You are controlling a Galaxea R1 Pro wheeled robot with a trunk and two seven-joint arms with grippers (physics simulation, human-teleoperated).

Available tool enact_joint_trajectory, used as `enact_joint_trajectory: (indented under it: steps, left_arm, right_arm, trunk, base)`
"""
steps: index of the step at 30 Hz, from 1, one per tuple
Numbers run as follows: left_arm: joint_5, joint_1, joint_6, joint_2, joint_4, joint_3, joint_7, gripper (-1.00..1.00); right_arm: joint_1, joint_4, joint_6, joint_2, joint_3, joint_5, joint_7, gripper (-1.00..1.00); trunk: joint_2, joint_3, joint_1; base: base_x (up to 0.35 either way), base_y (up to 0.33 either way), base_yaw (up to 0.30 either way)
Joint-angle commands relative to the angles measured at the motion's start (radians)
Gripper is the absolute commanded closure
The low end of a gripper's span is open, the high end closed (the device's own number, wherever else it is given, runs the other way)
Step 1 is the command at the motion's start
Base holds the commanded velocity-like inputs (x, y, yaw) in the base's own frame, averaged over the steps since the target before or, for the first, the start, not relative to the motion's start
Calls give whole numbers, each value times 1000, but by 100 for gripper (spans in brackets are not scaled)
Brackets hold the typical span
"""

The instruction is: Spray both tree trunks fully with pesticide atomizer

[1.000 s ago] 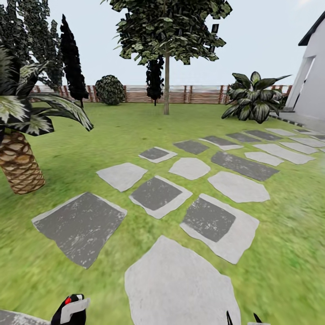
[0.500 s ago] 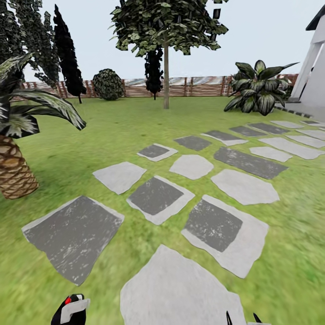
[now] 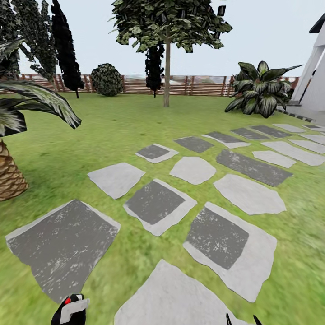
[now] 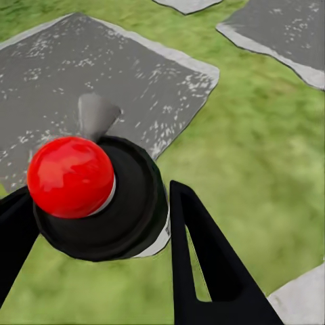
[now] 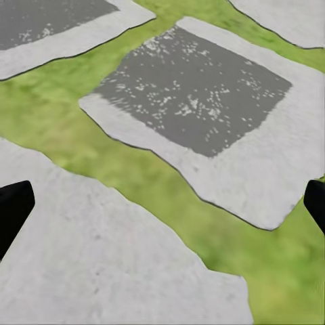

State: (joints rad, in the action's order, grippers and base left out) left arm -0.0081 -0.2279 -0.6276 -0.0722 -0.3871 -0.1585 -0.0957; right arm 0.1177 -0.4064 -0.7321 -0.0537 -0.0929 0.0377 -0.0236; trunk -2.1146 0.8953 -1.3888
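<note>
Between left pincer (image 4: 95,223) fingers, atomizer (image 4: 95,196), apparently gripped

**Open lawn ahead, palm crowding the near left**

The grass (image 3: 108,131) and flat stepping slabs (image 3: 155,205) lie open up to the tree trunk (image 3: 166,85) by the far fence (image 3: 198,85). A palm (image 3: 9,176) with drooping fronds blocks the near left; a broad-leaved shrub (image 3: 259,92) and white wall (image 3: 316,76) close the far right.

Palm (image 3: 11,174), round bush (image 3: 107,80), broad-leaved plant (image 3: 259,90), white building (image 3: 314,76)
</note>
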Motion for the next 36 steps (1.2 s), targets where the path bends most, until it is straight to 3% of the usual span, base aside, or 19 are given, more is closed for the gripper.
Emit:
enact_joint_trajectory:
  steps: [1, 4, 7, 10, 36]
  left_arm:
    - [-3, -1, -3, 0, 0, 0, -2, 100]
    - [-3, -1, -3, 0, 0, 0, -2, 100]
    - [-4, 4, -2, 18, 18, 7, 7, 100]
    - [-2, 6, -2, 17, 25, 6, 6, 100]
    - [-9, 7, -2, 18, 42, 5, 5, 100]
  right_arm:
    - [1, 6, -3, 0, -2, 4, -2, -100]
    - [1, 15, -3, 0, -2, 4, -2, -100]
    - [2, 32, -5, 17, -5, 2, -5, -100]
    - [2, 37, -6, 34, -1, 3, -4, -100]
    - [2, 40, -6, 26, -1, -1, -6, -100]
  trunk:
    - [0, 1, 0]
    - [0, 1, 0]
    - [0, 1, 0]
    - [0, 1, 0]
    - [0, 1, 0]
  base:
    - [339, 0, 0]
    - [339, 0, 0]
    - [0, 0, 0]
    - [33, 0, 0]
    - [323, 0, 0]
